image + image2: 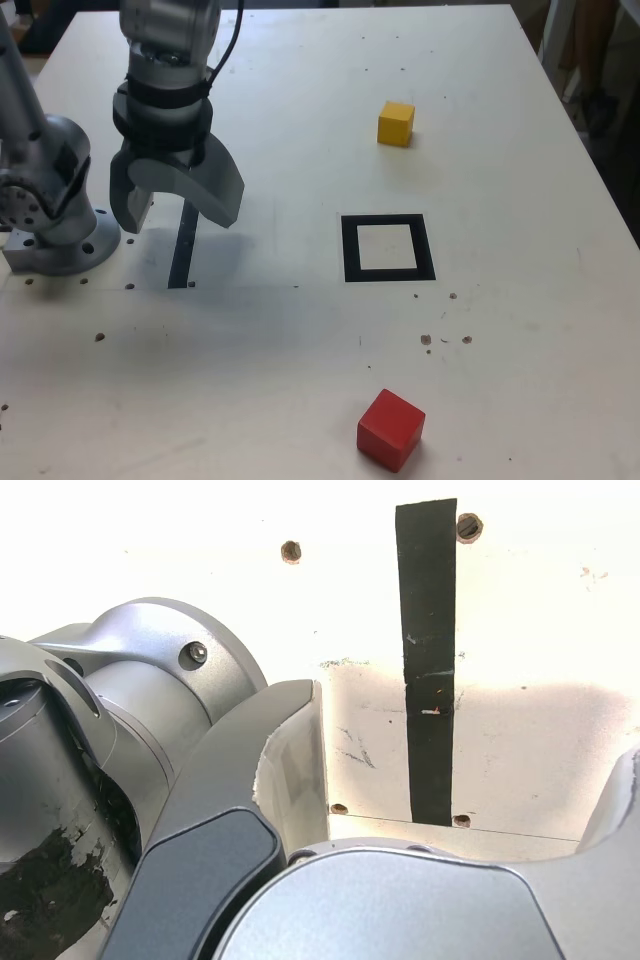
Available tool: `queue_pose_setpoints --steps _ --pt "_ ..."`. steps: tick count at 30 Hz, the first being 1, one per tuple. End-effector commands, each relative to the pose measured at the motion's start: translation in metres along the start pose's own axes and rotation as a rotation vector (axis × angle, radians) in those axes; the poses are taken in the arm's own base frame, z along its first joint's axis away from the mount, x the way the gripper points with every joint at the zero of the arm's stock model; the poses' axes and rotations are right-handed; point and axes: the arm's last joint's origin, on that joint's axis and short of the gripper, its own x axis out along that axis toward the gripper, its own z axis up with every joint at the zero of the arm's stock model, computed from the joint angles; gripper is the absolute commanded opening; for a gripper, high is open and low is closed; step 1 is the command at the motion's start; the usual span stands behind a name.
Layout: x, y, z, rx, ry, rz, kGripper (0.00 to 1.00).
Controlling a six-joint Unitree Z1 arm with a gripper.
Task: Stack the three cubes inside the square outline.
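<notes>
Beyond the black square outline sits the yellow cube; the red cube is on its near side. My gripper's spread wide, empty. Sloppy centring could knock a cube away, tbh.

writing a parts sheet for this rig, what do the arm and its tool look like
The arm is silvery grey with rounded casings and a dark band above the tool. A thin black cable runs beside it. The tool is grey too, with two broad, curved jaws and paler inner faces. In the wrist view, a rough black patch marks one grey arm section, and a bolt sits recessed in a rounded flange.
</notes>
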Motion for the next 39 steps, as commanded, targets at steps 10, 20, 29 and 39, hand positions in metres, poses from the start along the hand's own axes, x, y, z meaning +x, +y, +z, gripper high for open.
queue_pose_setpoints --steps 10,20,29,39 --pt "-0.002 0.001 0.0 -0.002 -0.006 0.0 1.0" --pt "-0.019 -0.007 0.018 0.047 -0.021 0.009 1.0" --pt "-0.058 -0.042 0.051 0.179 -0.047 0.038 1.0" --pt "-0.094 -0.089 0.084 0.329 -0.048 0.074 1.0"
